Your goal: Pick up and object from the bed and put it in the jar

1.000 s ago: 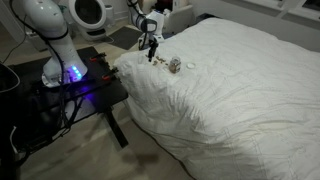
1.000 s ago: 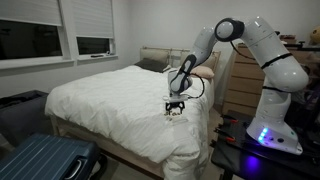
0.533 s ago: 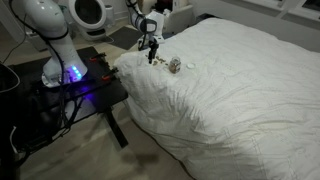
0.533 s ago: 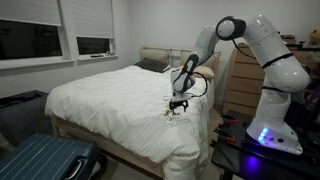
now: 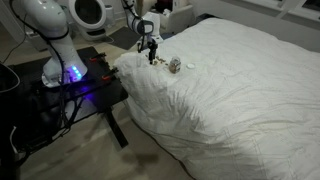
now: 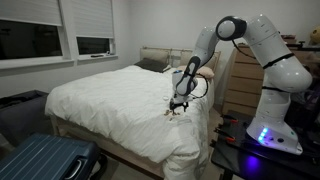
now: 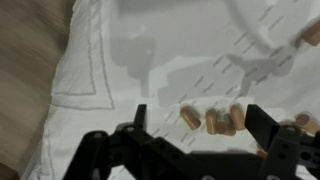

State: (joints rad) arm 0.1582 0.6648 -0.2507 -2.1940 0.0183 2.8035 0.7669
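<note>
White glossy arm (image 6: 265, 45), rounded links, dark grey joint seams. Blue-purple light (image 5: 72, 73) at the base. Black cable (image 6: 203, 85) loops by the wrist. Gripper (image 7: 195, 115) black, two blocky fingers (image 7: 139, 118).

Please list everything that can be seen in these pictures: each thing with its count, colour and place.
bed: one, white duvet, fills most of both exterior views
jar: one, greyish-brown, on the bed near its corner, beside the gripper
small pieces: several, tan, on the duvet
suitcase: one, blue, on the floor by the bed
dresser: one, wooden, behind the arm
table: one, black, beside the bed, carries the robot
arm: one, white, reaches over the bed
gripper: one, black, jaws open on either side of the pieces
</note>
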